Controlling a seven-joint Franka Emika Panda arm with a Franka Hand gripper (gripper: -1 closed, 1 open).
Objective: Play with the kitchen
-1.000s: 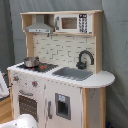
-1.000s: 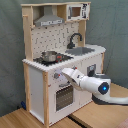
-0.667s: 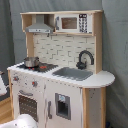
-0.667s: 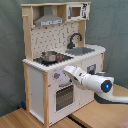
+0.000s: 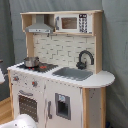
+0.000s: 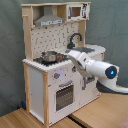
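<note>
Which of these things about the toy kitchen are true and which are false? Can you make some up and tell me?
1. A silver pot sits on the hob. True.
2. The faucet is bright red. False: it is black.
3. The oven door hangs wide open. False: in the second exterior view it is shut.
4. The robot arm reaches over the kitchen's counter in the second exterior view. True.
5. The sink is full of plates. False: it holds nothing visible.
</note>
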